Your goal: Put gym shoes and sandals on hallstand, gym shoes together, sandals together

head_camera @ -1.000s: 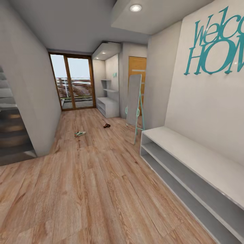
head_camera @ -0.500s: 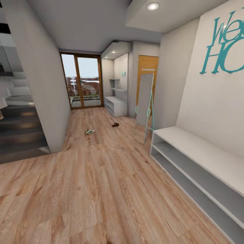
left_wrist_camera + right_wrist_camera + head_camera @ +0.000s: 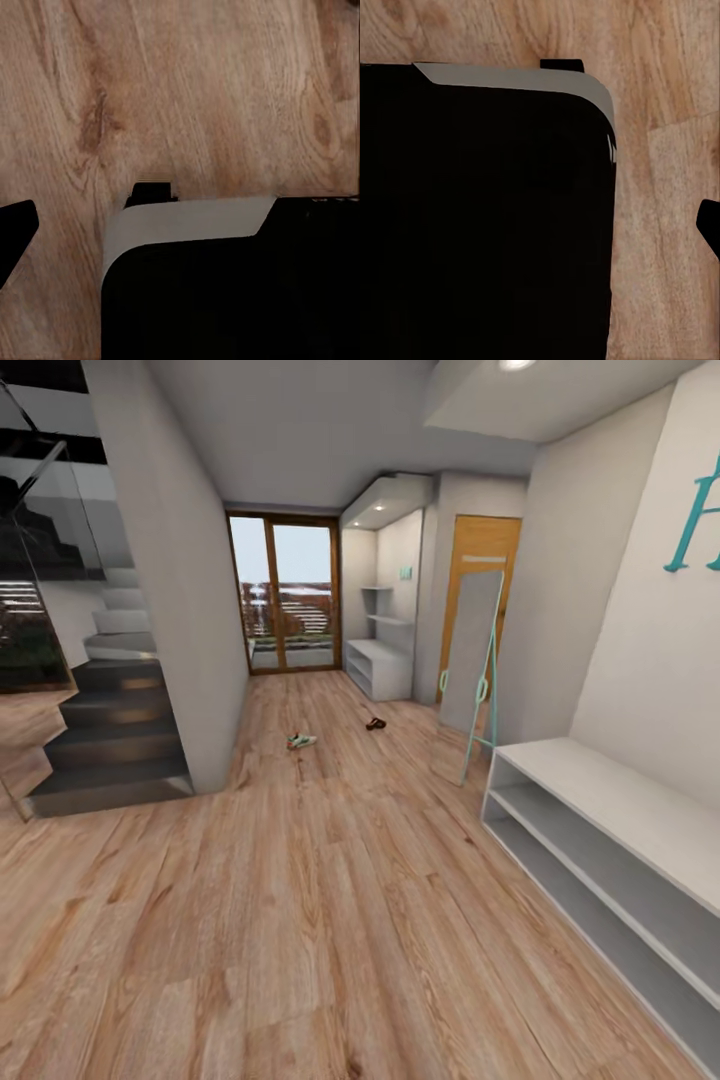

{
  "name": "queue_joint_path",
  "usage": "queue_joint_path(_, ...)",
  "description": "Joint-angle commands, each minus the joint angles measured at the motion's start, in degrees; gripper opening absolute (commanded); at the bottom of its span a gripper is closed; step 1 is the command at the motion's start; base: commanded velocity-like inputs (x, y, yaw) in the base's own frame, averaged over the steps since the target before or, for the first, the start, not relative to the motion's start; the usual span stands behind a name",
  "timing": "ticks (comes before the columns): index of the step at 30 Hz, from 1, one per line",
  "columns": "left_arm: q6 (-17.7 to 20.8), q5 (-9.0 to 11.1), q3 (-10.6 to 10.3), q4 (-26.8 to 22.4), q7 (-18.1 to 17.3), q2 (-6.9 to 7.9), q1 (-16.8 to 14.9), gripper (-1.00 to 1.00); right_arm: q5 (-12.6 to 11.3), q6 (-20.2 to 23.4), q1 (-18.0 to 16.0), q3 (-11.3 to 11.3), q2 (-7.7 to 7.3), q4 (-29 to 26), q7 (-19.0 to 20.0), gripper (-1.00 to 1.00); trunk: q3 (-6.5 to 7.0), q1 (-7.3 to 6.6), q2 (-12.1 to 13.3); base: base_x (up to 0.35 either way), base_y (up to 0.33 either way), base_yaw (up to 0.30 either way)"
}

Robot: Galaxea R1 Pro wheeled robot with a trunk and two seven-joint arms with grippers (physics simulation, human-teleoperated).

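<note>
Far down the corridor floor (image 3: 330, 880) lie a gym shoe (image 3: 301, 741) and a sandal (image 3: 375, 724), well apart, too small to count; beyond stands the hallstand (image 3: 383, 665); a leaning mirror (image 3: 470, 655) and long white bench (image 3: 610, 860) line the right wall; a staircase (image 3: 115, 735) rises left; whether either gripper is apart or together cannot be told.

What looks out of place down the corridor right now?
Shoes lie loose on the corridor floor: a gym shoe mid-corridor and a brown sandal beyond it, well apart. Neither is on the hallstand at the far end. Nothing looks damaged.
</note>
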Motion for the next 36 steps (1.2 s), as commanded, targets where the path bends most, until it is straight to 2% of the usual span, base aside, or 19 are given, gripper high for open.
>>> queue_joint_path(1, -0.2, 0.01, -0.03, -2.01, -0.01, -0.07, -0.03, 1.0, -0.01, -0.01, -0.01, -0.03, -0.01, -0.66, 0.02, 1.0, -0.12, -0.01, -0.03, 0.0, 0.001, 0.24)
queue_joint_path(10, -0.17, -0.08, -0.12, -15.79, -0.07, -0.5, -0.06, 1.0, 0.24, -0.02, -0.01, 0.04, -0.04, -4.61, -0.03, 1.0, -0.61, -0.01, -0.03, 0.0, 0.0, 0.24)
queue_joint_path(13, -0.72, -0.05, -0.09, -17.95, -0.09, -0.92, -0.06, 1.0, 0.4, -0.05, -0.01, 0.1, -0.08, -5.11, -0.03, 1.0, -0.78, -0.01, -0.03, 0.0, 0.0, 0.24)
queue_joint_path(20, -5.81, 0.34, 0.01, -18.64, -0.1, -1.06, -0.06, 1.0, 0.51, -0.02, -0.01, 0.17, -0.14, -6.61, -0.09, 1.0, -1.16, -0.01, -0.03, 0.0, 0.0, 0.24)
queue_joint_path(36, -6.87, 0.44, -0.06, -18.55, -0.1, -1.13, 0.03, 1.0, 0.58, -0.01, -0.01, 0.23, -0.1, -7.0, -0.2, 1.0, -2.04, -0.01, -0.03, 0.023, 0.0, 0.24)
